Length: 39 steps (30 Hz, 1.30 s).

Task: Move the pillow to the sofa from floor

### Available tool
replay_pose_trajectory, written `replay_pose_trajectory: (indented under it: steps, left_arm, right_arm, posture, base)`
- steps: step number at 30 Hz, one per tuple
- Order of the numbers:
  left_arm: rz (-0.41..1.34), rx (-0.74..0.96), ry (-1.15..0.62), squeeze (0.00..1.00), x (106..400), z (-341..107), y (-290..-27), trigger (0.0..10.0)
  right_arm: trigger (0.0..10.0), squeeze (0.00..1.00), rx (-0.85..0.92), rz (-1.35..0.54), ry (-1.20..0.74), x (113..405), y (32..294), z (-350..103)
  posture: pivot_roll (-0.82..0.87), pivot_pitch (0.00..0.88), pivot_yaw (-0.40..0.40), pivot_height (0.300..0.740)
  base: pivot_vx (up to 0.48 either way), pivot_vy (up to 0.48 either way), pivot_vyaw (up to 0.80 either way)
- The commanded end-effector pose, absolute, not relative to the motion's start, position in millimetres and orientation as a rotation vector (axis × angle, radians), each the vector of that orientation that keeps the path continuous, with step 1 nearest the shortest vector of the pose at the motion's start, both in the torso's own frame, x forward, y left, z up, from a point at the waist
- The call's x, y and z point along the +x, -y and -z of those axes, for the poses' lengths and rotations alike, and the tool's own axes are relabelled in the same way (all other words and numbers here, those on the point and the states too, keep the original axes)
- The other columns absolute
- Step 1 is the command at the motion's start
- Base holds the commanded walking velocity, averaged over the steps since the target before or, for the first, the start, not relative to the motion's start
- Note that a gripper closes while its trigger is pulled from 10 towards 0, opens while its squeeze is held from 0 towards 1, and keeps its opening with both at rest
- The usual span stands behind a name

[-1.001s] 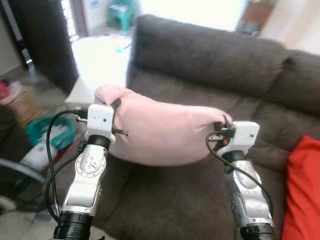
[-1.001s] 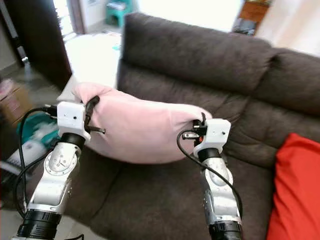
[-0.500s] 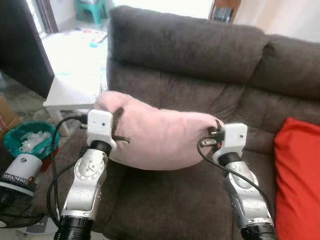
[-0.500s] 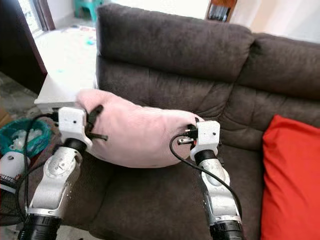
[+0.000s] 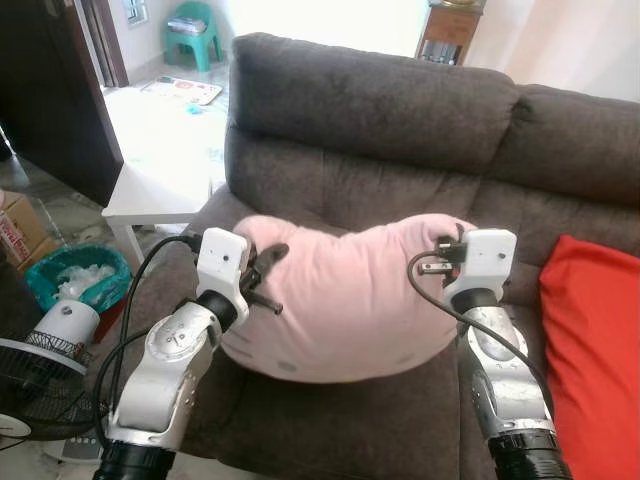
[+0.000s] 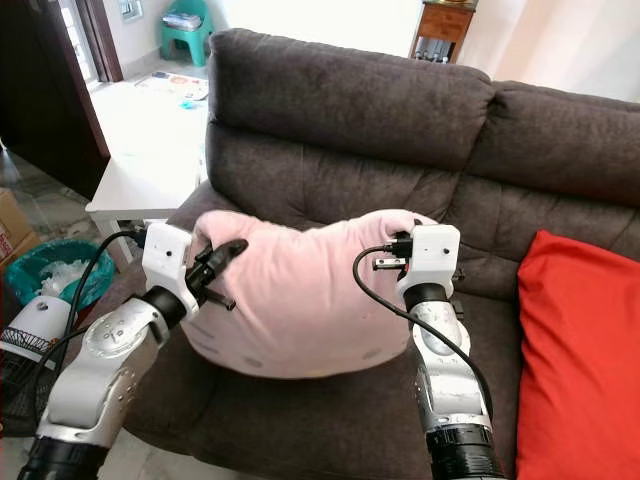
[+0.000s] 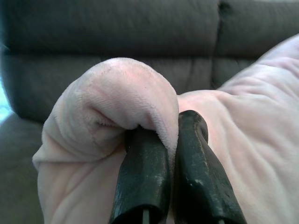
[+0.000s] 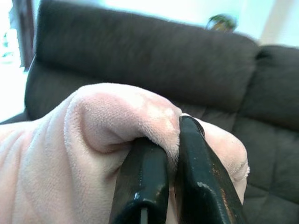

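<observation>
A pale pink pillow [image 5: 345,300] hangs between my two arms, sagging down over the left seat of the dark brown sofa [image 5: 380,110]. My left gripper [image 5: 262,270] is shut on the pillow's left corner; in the left wrist view its black fingers [image 7: 145,177] pinch a fold of pink fabric [image 7: 121,88]. My right gripper [image 5: 450,240] is shut on the pillow's right corner, and the right wrist view has its fingers [image 8: 147,179] clamped on a pink fold [image 8: 117,112]. The pillow's underside looks close to or touching the seat cushion [image 5: 330,420].
A red cushion [image 5: 590,350] lies on the sofa's right seat. Left of the sofa stand a white low table [image 5: 160,180], a teal bin [image 5: 75,280] and a floor fan [image 5: 35,380]. A dark door [image 5: 50,90] and a teal stool [image 5: 195,35] lie further back.
The view has shifted back from the sofa. The pillow, still held at both corners, now hangs lower over the seat, and my left gripper has moved lower and to the right.
</observation>
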<state>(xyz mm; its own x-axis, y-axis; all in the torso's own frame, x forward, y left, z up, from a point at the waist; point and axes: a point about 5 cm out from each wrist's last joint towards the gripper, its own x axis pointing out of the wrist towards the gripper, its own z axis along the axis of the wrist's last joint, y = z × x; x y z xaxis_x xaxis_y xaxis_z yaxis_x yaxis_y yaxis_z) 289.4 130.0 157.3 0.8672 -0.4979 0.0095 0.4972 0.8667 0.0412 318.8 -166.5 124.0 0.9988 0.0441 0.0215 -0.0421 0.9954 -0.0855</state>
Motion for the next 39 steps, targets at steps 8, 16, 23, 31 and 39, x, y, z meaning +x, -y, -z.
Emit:
replay_pose_trajectory:
  steps: [8,16,23,31,39]
  left_arm:
    - [0.746,0.043,-0.085,0.0,268,-150,-121,10.0]
    - [0.722,0.023,-0.105,0.0,268,-149,-126,10.0]
    - [0.685,-0.016,-0.014,0.0,272,-163,-118,10.0]
    - [0.787,-0.054,-0.042,0.0,260,-164,-103,10.0]
    - [0.809,-0.07,-0.069,0.0,258,-162,-104,10.0]
  right_arm:
    - [10.0,0.0,-0.21,-0.375,-0.029,314,133,-118]
    - [10.0,0.0,-0.245,-0.328,-0.047,319,142,-117]
    - [10.0,0.0,-0.15,-0.295,0.128,323,138,-150]
    - [10.0,0.0,-0.182,-0.396,0.087,320,124,-144]
    - [10.0,1.0,-0.208,-0.484,0.046,316,120,-137]
  posture:
    - [0.19,0.025,-0.107,0.74]
    - [0.19,0.028,-0.109,0.74]
    - [0.18,0.028,-0.112,0.74]
    - [0.19,0.029,-0.116,0.74]
    - [0.19,0.026,-0.117,0.74]
  base:
    - [0.0,0.0,0.0]
    - [0.0,0.0,0.0]
    - [0.0,0.0,0.0]
    - [0.0,0.0,0.0]
    - [0.0,0.0,0.0]
